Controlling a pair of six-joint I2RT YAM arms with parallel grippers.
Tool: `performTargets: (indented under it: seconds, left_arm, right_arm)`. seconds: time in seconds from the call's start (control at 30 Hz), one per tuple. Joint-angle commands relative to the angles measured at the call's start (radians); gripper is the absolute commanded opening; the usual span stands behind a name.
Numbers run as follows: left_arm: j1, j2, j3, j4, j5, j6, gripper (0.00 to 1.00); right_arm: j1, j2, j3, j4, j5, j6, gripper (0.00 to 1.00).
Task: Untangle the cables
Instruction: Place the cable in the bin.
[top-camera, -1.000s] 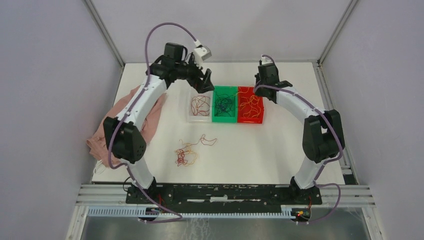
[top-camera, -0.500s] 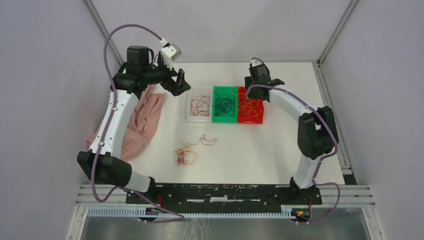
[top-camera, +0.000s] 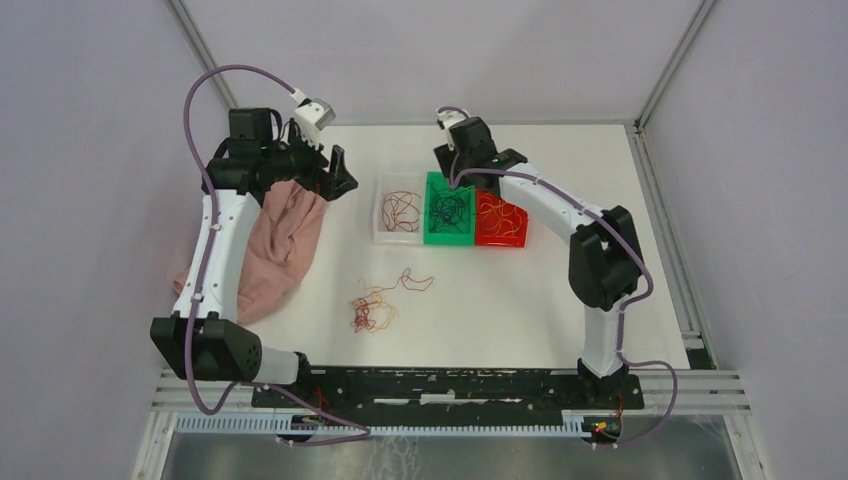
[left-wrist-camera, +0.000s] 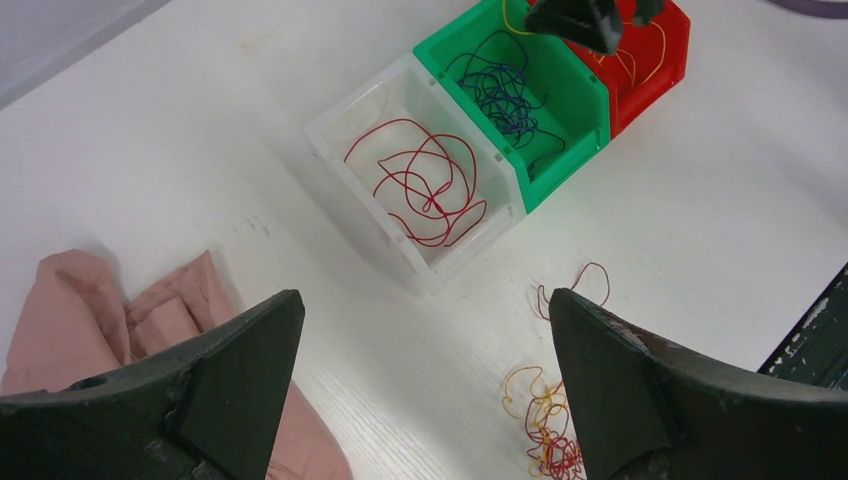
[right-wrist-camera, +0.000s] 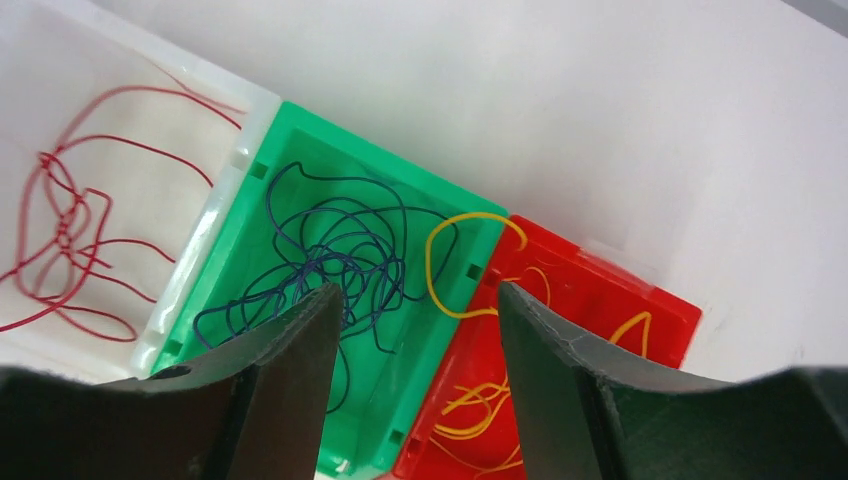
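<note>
Yellow loop (right-wrist-camera: 470, 214) draped over the wall between the green bin (right-wrist-camera: 330, 150) and the red bin (right-wrist-camera: 620, 310), half in each. The right wrist view catches that best; from overhead it's too thin to make out. Same view has the right gripper (right-wrist-camera: 418, 295) hovering above the dark blue strands (right-wrist-camera: 340, 250) in the green bin, fingers apart, nothing between them.

The left wrist view gives what the others don't. The left gripper (left-wrist-camera: 425, 310) is spread wide and empty, high over the table (left-wrist-camera: 180, 130). Below it are the red cables (left-wrist-camera: 425, 190) coiled in the clear bin (left-wrist-camera: 350, 110), plus the unsorted tangle (left-wrist-camera: 545, 440) of red and orange-yellow lying loose on the table.

Overhead adds the layout: three bins touching in a row, and a pink cloth (top-camera: 290, 225) off to the left, partly under the left arm (top-camera: 215, 240).
</note>
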Motion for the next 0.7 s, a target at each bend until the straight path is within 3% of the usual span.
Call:
performTargets:
  seconds: [0.0, 0.4, 0.67]
  left_arm:
    - [0.009, -0.086, -0.02, 0.003, 0.041, 0.041, 0.99]
    - [0.013, -0.108, -0.038, 0.025, 0.069, 0.007, 0.99]
    - [0.013, -0.116, -0.035, 0.037, 0.074, -0.004, 1.0]
  right_arm:
    - [0.029, 0.093, 0.083, -0.004, 0.127, -0.088, 0.63]
    - [0.088, 0.241, 0.149, 0.07, 0.344, -0.206, 0.5]
    - [0.097, 0.273, 0.167, 0.089, 0.369, -0.225, 0.4]
